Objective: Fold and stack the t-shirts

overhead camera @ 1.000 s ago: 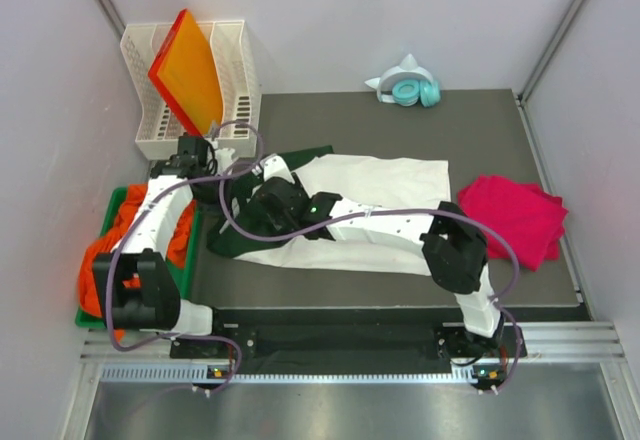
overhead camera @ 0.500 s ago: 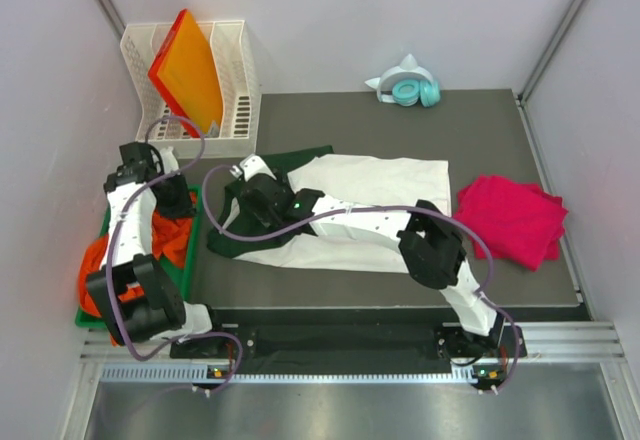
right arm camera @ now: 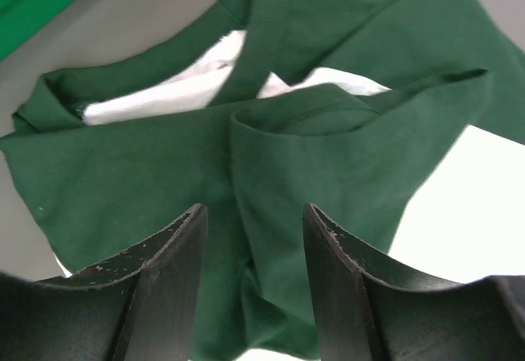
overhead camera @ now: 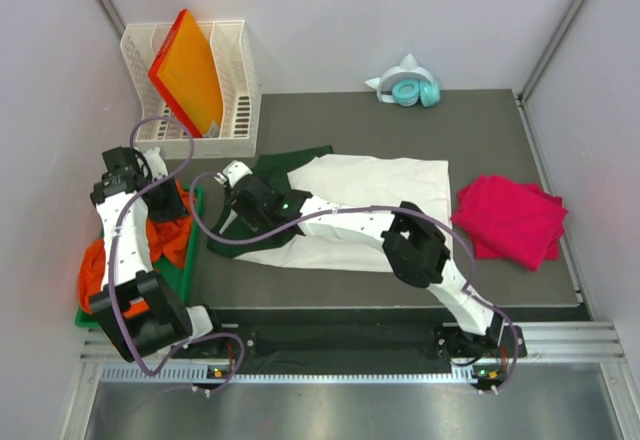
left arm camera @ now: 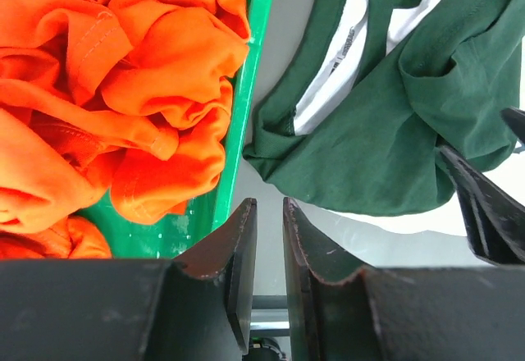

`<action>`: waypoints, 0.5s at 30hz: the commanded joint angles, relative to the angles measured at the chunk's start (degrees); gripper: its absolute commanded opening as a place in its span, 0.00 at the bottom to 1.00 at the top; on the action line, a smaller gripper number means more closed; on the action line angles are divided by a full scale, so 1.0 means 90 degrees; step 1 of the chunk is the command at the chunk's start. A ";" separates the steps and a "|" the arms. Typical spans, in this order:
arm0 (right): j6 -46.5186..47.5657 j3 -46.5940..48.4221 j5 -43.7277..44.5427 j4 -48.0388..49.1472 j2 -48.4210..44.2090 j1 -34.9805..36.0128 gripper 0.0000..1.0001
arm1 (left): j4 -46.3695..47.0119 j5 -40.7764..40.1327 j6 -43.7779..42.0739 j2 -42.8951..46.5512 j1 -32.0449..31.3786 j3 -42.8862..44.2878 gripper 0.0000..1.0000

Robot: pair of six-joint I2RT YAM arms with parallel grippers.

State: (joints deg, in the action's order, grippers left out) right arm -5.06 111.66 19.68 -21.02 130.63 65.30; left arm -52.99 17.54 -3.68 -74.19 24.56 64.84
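Left gripper, narrow, empty, has swung off crumpled dark-green-and-white t-shirt to worktop's left edge; wide right gripper likely smooths alone.

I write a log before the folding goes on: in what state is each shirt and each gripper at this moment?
green-and-white t-shirt, green sleeves crumpled, white body spread flat, unfolded
pink t-shirt, folded
orange t-shirts, bunched in the green bin
left gripper, almost shut, empty
right gripper, open, empty, over the green-and-white t-shirt
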 commanded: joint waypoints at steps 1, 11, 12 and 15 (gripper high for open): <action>0.0045 0.0552 -0.0389 0.0158 0.0290 0.0030 0.50 | -0.0157 0.0102 -0.0157 0.0275 0.0045 0.0169 0.25; -0.0443 0.0592 -0.0556 0.0001 0.0642 -0.0311 0.42 | -0.0245 0.0199 -0.0177 0.0265 0.0045 0.0110 0.25; -0.0463 0.0572 -0.0546 -0.0028 0.0661 -0.0341 0.41 | -0.0245 0.0209 -0.0177 0.0275 0.0055 0.0100 0.25; -0.0502 0.0494 -0.0517 -0.0038 0.0632 -0.0419 0.34 | -0.0225 0.0239 -0.0177 0.0275 0.0045 0.0061 0.24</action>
State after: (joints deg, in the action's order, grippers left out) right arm -7.79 114.48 15.14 -22.06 136.35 63.07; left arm -54.68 18.24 -4.56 -73.01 24.60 64.84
